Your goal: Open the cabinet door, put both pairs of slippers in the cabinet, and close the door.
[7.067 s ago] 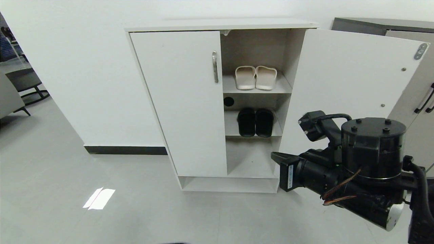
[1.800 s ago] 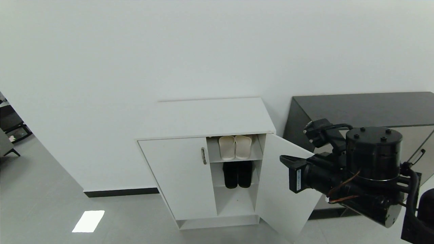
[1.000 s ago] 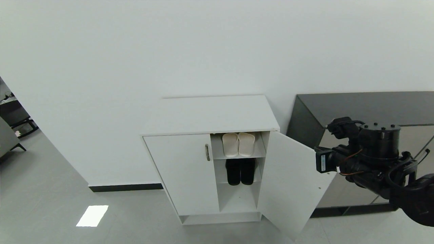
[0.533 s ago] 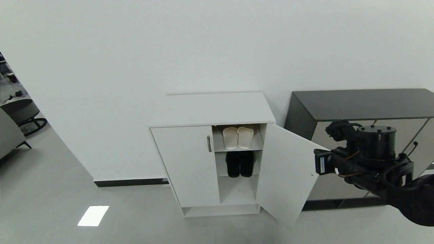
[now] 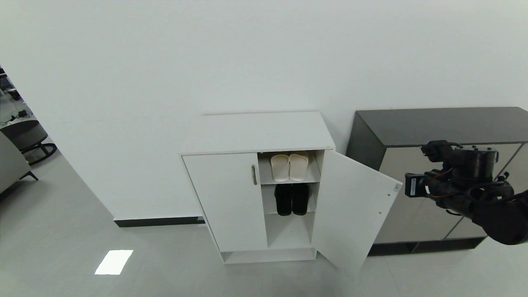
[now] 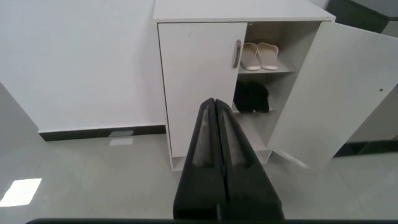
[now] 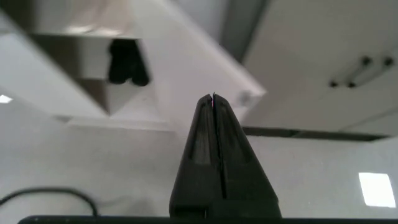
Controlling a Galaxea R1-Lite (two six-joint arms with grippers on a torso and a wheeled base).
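Hanging closest to the left wrist camera, the left pincer (image 6: 214, 101) has its two fingers pressed flat together with nothing between them. It is aimed at the cabinet from well back, above the grey floor (image 5: 74, 231). The right pincer (image 7: 213, 97) is likewise narrowed to a closed seam and holds nothing. Its tip points toward the outer corner of the open door (image 5: 350, 206).

From the head camera, the right arm (image 5: 466, 187) sits off to the right at about the height of that door's top corner. It is just beside the door's free edge, with a thin gap showing between them. A bright patch of light (image 5: 113, 262) lies on the floor to the left.

Farther on, the white cabinet (image 5: 255, 132) stands against the wall. Its left door (image 5: 225, 202) is shut, with a metal handle (image 5: 254, 175) along its inner edge. The right door is swung out wide toward the robot.

Inside the opened half, the cream slippers (image 5: 289, 167) lie side by side on the upper shelf. The black slippers (image 5: 292, 199) lie side by side on the shelf directly below. The bottom compartment beneath them is bare board.

Just right of the cabinet, partly behind the open door and the right arm, stands a dark sideboard (image 5: 437, 123).
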